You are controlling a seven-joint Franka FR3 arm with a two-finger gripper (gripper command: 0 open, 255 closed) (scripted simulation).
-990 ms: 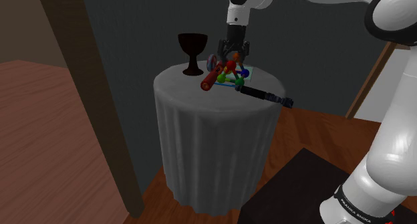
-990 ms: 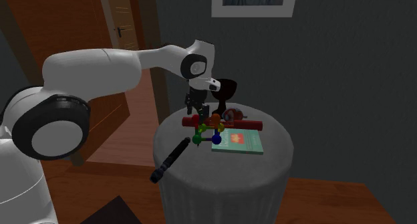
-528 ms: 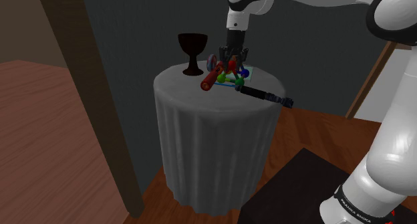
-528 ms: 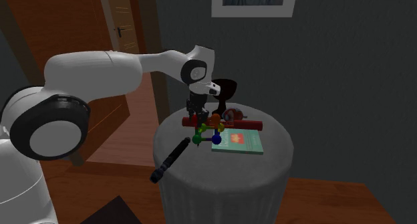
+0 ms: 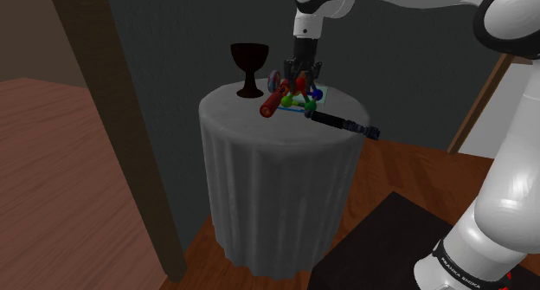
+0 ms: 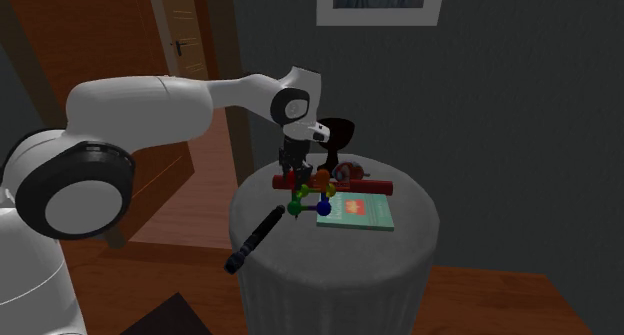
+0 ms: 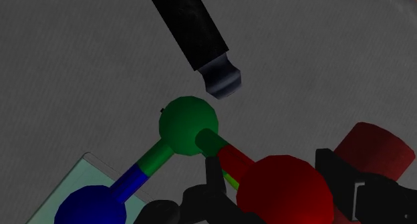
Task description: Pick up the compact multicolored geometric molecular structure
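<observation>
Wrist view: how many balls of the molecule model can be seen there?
3. A green ball beside the black tool's tip, a blue ball over the book's corner, and a red ball clasped between the fingers. Others may be hidden behind the fingers.

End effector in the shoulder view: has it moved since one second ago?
Yes. The end effector has come down a little, judged against the dark goblet beside it, and now sits on the molecular model.

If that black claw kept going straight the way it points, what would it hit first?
The red ball of the molecule model, which the claw clasps; beyond it, probably the grey tabletop.
</observation>
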